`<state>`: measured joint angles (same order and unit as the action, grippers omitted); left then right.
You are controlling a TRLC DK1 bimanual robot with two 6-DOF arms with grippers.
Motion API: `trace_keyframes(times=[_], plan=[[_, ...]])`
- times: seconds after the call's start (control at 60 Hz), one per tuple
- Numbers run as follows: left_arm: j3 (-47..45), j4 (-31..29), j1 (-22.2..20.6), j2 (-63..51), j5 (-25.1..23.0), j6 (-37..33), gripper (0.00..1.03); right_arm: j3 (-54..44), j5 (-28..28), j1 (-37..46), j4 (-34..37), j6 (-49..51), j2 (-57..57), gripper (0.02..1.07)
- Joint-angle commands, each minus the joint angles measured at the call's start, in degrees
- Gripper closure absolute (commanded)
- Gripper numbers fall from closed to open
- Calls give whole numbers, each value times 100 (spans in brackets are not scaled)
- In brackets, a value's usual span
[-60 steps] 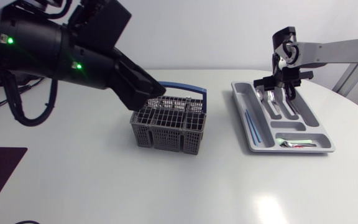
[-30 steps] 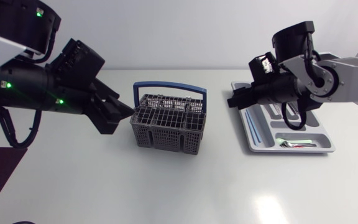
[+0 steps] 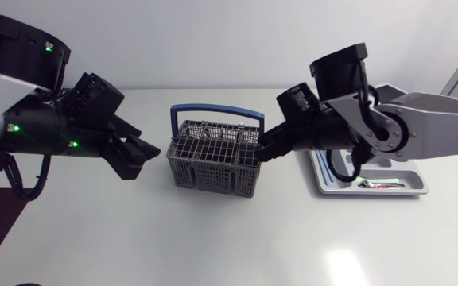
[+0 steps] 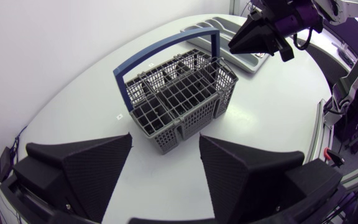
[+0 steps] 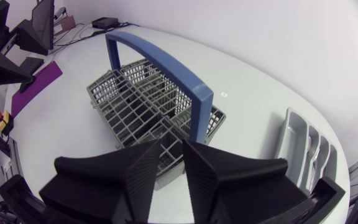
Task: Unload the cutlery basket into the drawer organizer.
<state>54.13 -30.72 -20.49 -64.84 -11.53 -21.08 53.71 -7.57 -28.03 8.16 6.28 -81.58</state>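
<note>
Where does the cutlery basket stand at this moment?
In the head view the cutlery basket stands mid-table, between the left hand and the right hand, with the drawer organizer further to its right.

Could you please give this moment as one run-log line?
left gripper: open, empty, beside basket | right gripper: narrowly open, empty, at basket edge | drawer organizer: some cutlery inside

Light: bright, even, from overhead. Glare: one soft white patch on my table (image 3: 342, 262), near right. Shadows: pale, short and soft-edged, under the basket (image 3: 213, 163) and along the organizer (image 3: 388, 191). Small green lamps glow on my left arm (image 3: 46, 131). Wrist views: fisheye bending, so the table's rim bows hard toward the edges.
</note>
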Motion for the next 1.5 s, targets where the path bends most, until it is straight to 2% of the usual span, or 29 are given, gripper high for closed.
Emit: trace_keyframes(times=[0.0,0.167,0.417,0.567,0.683,0.833,1.017,1.2,1.483], plan=[[-175,84,115,77,-42,-159,10,-36,-78,-62,-96,101,-279,99],[-227,93,203,129,-78,-177,10,-28,-192,-106,-236,154,-622,101],[-306,198,239,103,-139,-186,10,95,63,-45,-307,321,-1264,101],[-298,286,274,50,-139,-203,10,104,-130,-45,-184,321,-657,101],[-324,550,502,-249,-139,-344,10,8,-324,-45,80,312,19,101],[-219,1086,1012,-1180,-192,-590,10,-318,-332,-1,265,312,608,101],[80,1543,1258,-2296,-297,-678,10,-740,-332,316,89,391,608,101],[300,1894,1232,-2841,-306,-669,10,-863,-332,571,-236,453,81,101],[502,1938,827,-3123,-306,-581,10,-414,-315,500,-474,374,-930,101]])
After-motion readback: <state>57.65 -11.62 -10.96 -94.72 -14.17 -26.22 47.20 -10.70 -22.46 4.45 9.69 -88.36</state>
